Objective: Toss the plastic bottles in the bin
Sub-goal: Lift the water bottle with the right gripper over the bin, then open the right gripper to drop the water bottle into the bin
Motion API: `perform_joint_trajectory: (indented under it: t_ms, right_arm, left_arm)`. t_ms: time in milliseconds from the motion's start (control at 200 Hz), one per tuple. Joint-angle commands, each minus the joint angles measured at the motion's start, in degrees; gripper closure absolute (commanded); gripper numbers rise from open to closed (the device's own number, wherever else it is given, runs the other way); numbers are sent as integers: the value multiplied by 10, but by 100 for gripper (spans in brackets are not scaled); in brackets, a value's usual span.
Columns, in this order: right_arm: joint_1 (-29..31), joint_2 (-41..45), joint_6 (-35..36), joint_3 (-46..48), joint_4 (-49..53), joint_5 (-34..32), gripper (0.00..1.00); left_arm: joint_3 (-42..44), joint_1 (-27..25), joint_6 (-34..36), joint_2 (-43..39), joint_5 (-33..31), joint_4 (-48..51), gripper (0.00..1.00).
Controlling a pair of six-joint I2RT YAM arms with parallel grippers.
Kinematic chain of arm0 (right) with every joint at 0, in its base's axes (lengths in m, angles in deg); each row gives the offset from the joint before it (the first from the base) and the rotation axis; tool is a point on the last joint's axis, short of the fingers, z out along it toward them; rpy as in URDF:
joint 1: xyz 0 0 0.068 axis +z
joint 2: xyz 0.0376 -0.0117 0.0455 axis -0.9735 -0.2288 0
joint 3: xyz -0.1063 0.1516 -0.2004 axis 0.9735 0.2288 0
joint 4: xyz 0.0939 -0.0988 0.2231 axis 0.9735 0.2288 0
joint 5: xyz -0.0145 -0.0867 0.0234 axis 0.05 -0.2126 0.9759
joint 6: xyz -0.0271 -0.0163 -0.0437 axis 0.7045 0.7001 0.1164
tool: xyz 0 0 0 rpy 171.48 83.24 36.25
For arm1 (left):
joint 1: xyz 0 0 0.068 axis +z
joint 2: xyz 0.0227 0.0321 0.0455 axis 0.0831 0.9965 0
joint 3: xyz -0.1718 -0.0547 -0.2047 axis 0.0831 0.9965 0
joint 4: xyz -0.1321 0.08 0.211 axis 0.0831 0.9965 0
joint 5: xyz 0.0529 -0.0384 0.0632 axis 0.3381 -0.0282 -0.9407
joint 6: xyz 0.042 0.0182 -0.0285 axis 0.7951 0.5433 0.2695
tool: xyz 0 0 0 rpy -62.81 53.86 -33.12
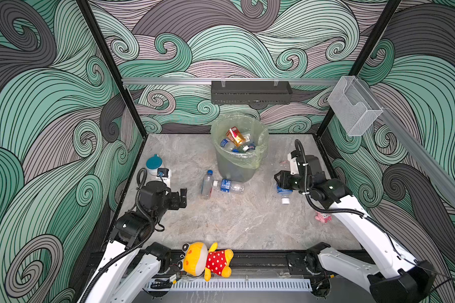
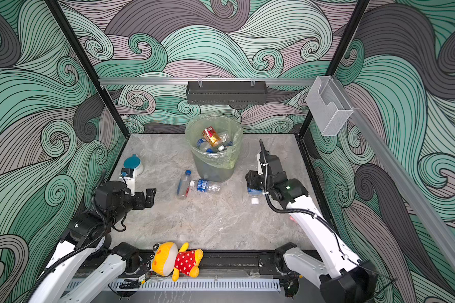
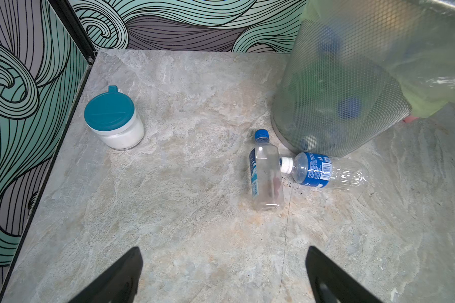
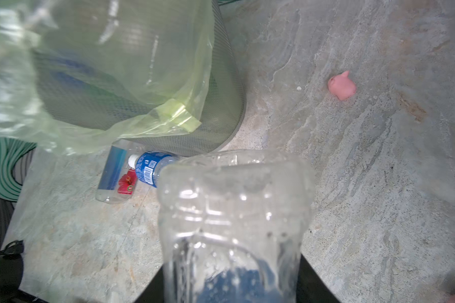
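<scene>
Your right gripper (image 1: 281, 183) clamps a clear ribbed bottle (image 4: 234, 223); your left gripper (image 3: 223, 265) gapes wide. Only the wrist views show the bin (image 3: 339, 86) as fine mesh.

Wave-patterned walls (image 1: 221, 39) of teal, mauve and dark grey swirls lined in black close three sides. Black metal posts (image 1: 109, 65) stand in the far corners at 11 and 1 o'clock. The grey marbled stone-look floor (image 1: 221, 223) lies evenly lit. A silver aluminium rail (image 1: 168, 80) crosses the back wall, carrying a black perforated metal shelf (image 1: 250, 91) at 12 o'clock; a silver metal mesh wall box (image 1: 352, 107) hangs at 2 o'clock.
</scene>
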Motion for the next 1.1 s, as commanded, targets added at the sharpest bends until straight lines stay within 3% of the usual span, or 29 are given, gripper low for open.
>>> perform_joint_trajectory:
  t_ms: [0, 305, 506, 636, 741, 786, 866, 931, 1006, 1091]
  right_arm:
    - [-4, 47, 11, -1, 19, 14, 50]
    - [-3, 165, 22, 25, 2, 56, 51]
    - [-4, 196, 21, 13, -32, 40, 56]
    - [-4, 82, 29, -95, -76, 79, 58]
    - [-4, -95, 28, -228, -150, 138, 57]
    - [-4, -190, 20, -350, -133, 155, 50]
    - [-4, -348, 18, -549, -41, 188, 20]
    - [-1, -421, 20, -674, 29, 202, 14]
    - [5, -415, 31, -679, 29, 187, 11]
    - [6, -338, 40, -569, -36, 160, 8]
  left_arm:
    - [-6, 4, 0, 10, 5, -21, 1]
    - [-8, 4, 7, 26, 12, -32, 1]
    - [-1, 4, 5, 26, 17, -33, 1]
    - [1, 5, 4, 32, 34, -37, 1]
    - [-2, 4, 16, 41, 68, -40, 2]
    - [-3, 5, 18, 44, 74, -42, 2]
    - [-1, 5, 22, 48, 93, -41, 1]
    - [-2, 4, 19, 52, 104, -36, 1]
    - [-2, 4, 9, 53, 108, -32, 1]
    - [3, 5, 0, 48, 103, -43, 1]
